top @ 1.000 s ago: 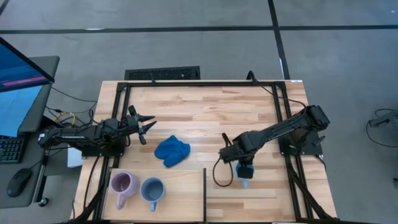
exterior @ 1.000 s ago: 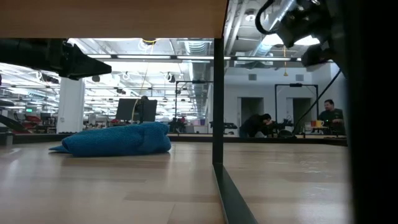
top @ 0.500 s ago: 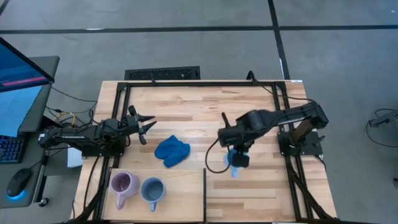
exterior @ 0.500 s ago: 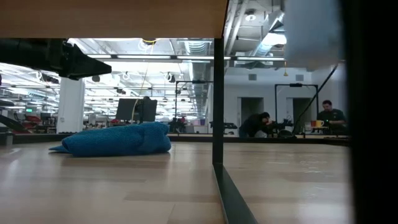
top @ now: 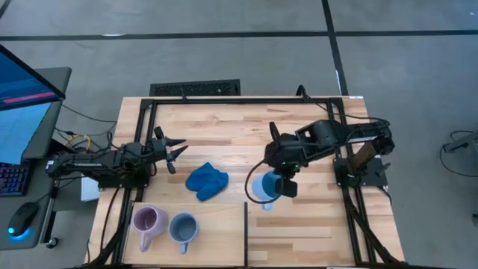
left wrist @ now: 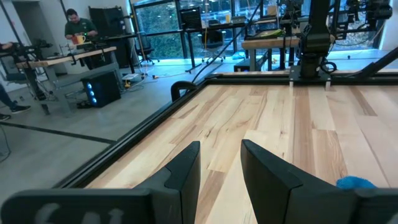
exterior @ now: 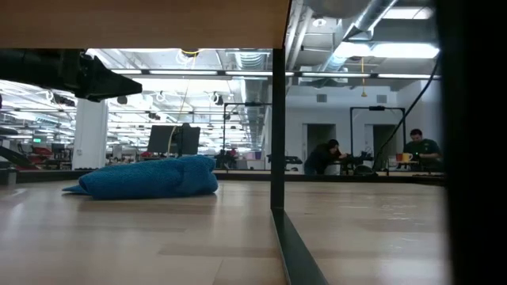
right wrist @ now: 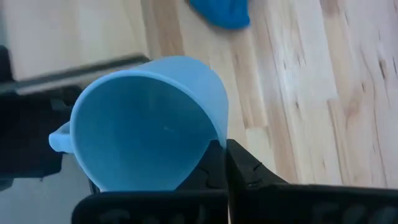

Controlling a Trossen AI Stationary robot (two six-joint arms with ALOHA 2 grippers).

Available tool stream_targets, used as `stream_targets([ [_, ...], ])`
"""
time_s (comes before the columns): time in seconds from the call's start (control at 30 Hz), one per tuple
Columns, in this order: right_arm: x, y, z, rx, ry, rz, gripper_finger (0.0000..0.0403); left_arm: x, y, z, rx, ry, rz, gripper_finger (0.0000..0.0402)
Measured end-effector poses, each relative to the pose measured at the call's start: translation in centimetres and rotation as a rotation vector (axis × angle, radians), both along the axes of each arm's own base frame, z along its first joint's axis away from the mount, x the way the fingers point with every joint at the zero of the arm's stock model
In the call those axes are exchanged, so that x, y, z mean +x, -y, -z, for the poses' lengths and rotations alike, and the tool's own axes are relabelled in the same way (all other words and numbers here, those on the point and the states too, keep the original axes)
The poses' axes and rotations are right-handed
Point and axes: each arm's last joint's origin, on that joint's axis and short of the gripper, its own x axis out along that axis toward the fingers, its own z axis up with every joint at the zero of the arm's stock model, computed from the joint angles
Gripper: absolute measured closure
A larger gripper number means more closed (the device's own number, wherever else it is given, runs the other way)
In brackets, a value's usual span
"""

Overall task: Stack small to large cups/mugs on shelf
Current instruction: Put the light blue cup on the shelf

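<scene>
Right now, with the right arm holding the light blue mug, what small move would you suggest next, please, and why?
Probably carry the light blue mug a little further toward the shelf. The right gripper grips its wall, tilted, over the tabletop, while the lilac mug and grey-blue mug already stand there. The left gripper waits open.

A grey floor [top: 224, 52] crossed by dark lines surrounds the work area, with a monitor [top: 22, 104], keyboard [top: 13, 179] and mouse [top: 22, 218] on a side desk. Beyond lies a bright open hall with ceiling lights [exterior: 396, 49], white pillars [exterior: 89, 134], doorways, and seated people [exterior: 418, 149] at desks.
</scene>
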Motion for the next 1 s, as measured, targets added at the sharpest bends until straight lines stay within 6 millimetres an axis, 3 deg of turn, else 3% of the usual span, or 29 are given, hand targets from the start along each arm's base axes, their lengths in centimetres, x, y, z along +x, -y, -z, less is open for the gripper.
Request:
stream_targets([
  [0.33, 2.3, -0.7, -1.3, 0.043, 0.281, -0.076, 0.0402, 0.0, 0.0, 0.0, 0.000, 0.000, 0.000, 0.0293],
  [0.6, 4.5, -3.2, -1.9, 0.115, 0.489, -0.226, 0.0402, 0.0, 0.0, 0.0, 0.000, 0.000, 0.000, 0.0293],
  [1.0, 4.7, -3.5, -1.4, 0.123, 0.459, -0.219, 0.0402, 0.1, 0.0, 0.1, -0.001, -0.013, 0.000, 0.0293],
])
